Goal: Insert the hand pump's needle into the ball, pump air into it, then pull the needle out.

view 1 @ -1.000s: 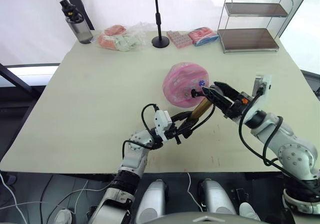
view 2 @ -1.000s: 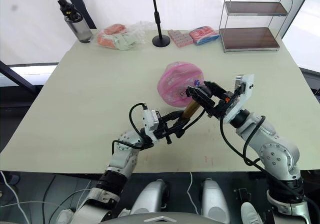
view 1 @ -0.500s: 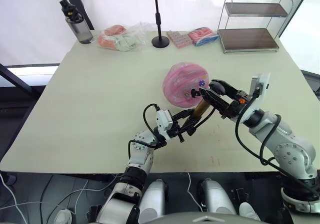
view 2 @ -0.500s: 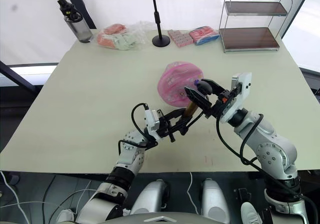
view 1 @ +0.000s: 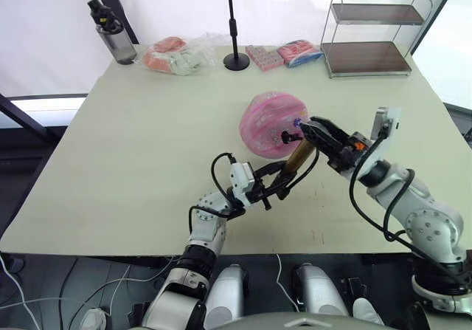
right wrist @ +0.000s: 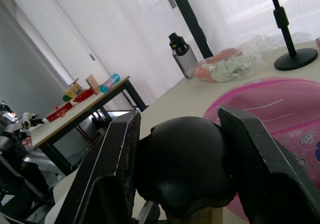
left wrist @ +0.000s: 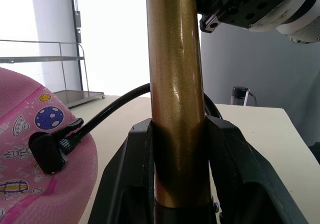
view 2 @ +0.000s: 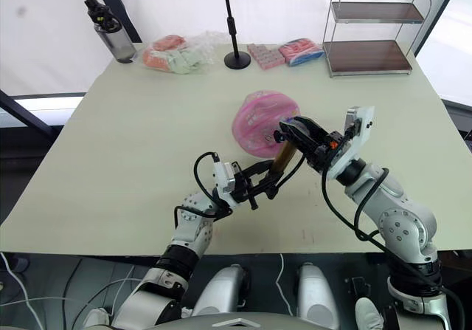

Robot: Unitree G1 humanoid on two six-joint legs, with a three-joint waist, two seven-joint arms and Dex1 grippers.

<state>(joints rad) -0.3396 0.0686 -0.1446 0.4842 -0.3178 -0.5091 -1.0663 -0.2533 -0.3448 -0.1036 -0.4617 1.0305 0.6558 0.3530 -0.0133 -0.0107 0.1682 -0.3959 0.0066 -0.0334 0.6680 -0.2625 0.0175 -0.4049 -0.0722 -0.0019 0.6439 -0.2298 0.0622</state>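
The pink ball (view 1: 269, 123) rests near the middle of the table. The hand pump (view 1: 297, 158) leans beside it, its gold barrel (left wrist: 175, 83) tilted up toward the ball. My left gripper (view 1: 273, 184) is shut on the barrel's lower part, with fingers (left wrist: 135, 174) on both sides. My right gripper (view 1: 313, 128) is closing on the black handle (right wrist: 185, 164) at the pump's upper end. The black hose (left wrist: 112, 115) curves to a black fitting (left wrist: 47, 149) pressed against the ball (left wrist: 30, 134). The needle itself is hidden.
A dark bottle (view 1: 112, 31) stands at the table's far left corner. Beside it lie wrapped packets (view 1: 173, 55), a black stand base (view 1: 236, 60) and pink packets (view 1: 284, 53). A two-tier wire rack (view 1: 372, 31) stands at the far right.
My right gripper has shifted slightly toward the ball and its fingers have drawn in around the pump handle. The left gripper and the barrel have stayed almost still.
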